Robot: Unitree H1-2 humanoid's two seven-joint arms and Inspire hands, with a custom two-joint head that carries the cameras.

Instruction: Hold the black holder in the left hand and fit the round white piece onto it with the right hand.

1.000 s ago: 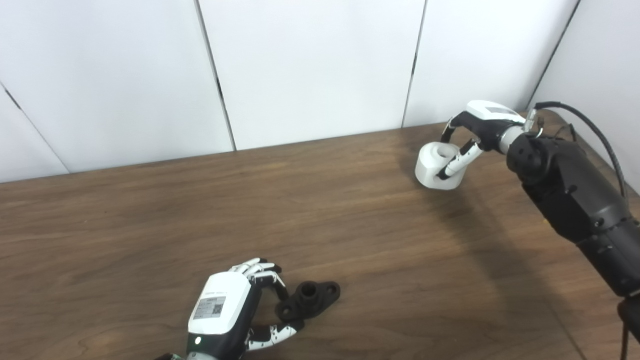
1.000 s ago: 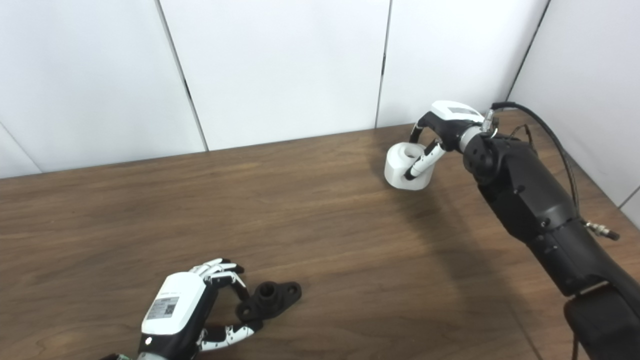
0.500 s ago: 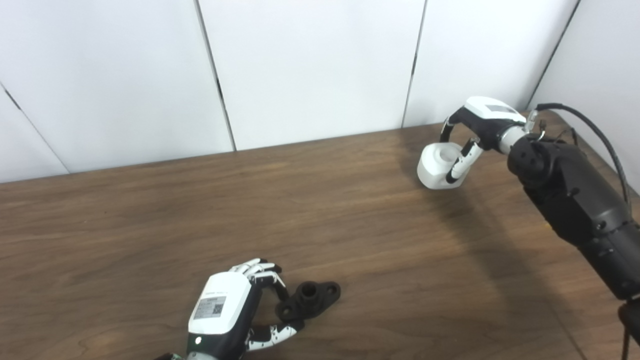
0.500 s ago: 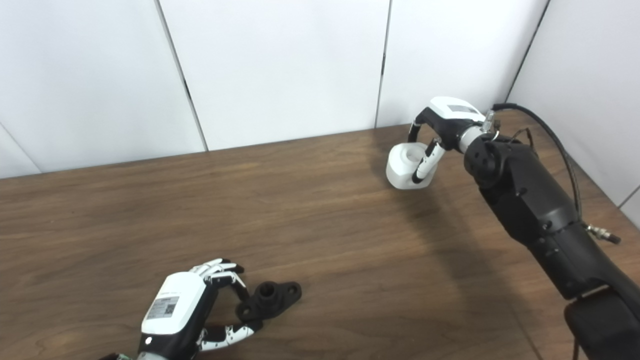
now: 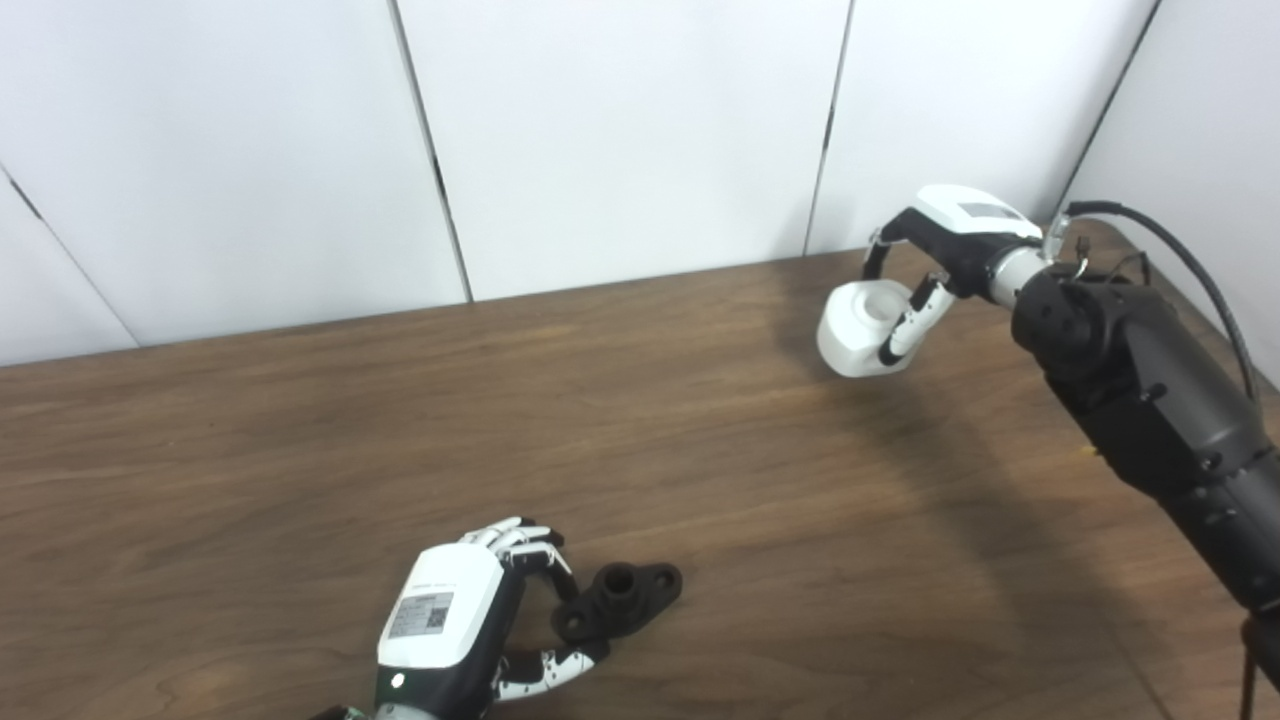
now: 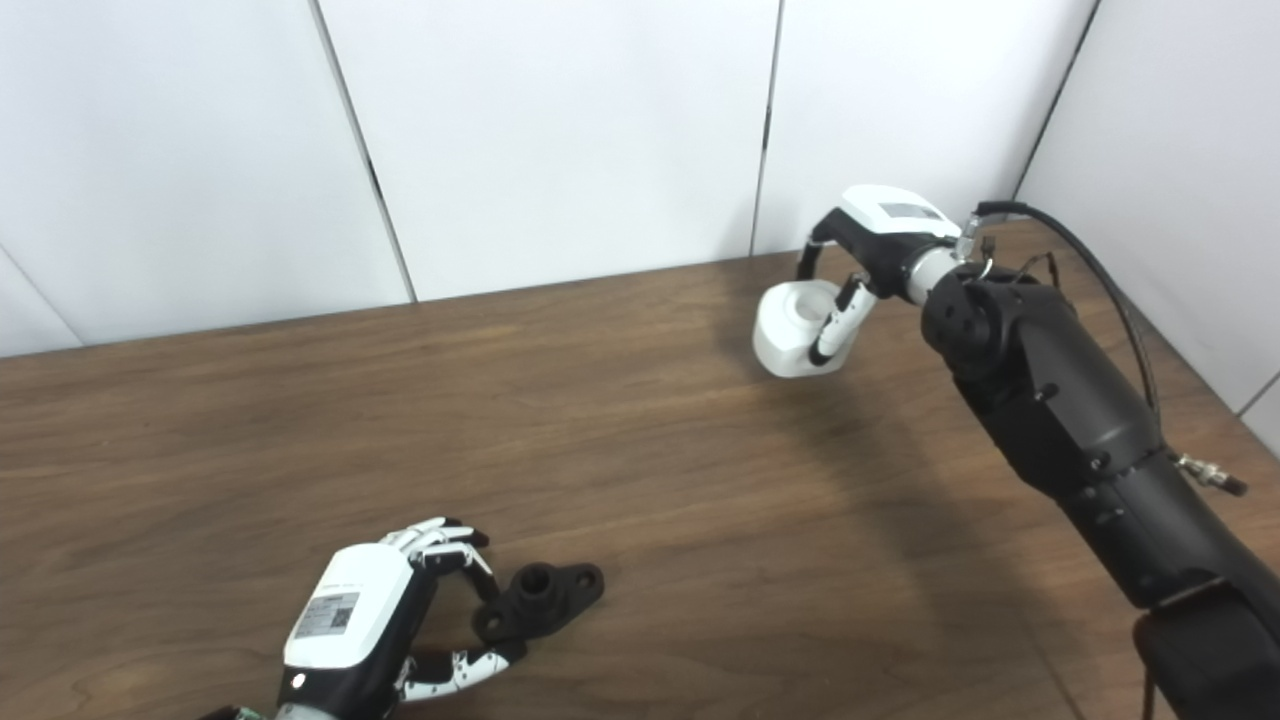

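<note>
The black holder [image 5: 620,598] lies on the wooden table [image 5: 300,450] near the front edge. My left hand [image 5: 470,615] is at its left end, with fingers and thumb closed on that end. My right hand [image 5: 940,262] is at the far right and is shut on the round white piece [image 5: 858,328]. It holds the piece tilted, a little above the table, with its hollow top facing up. The same scene shows in the right eye view, with the white piece [image 6: 795,330] far from the holder [image 6: 540,598].
White wall panels [image 5: 620,140] stand along the table's far edge and right side. A black cable [image 5: 1180,260] loops over my right forearm.
My right hand has lifted the white piece off the table and carried it a little to the left. My left hand and the holder have not moved.
</note>
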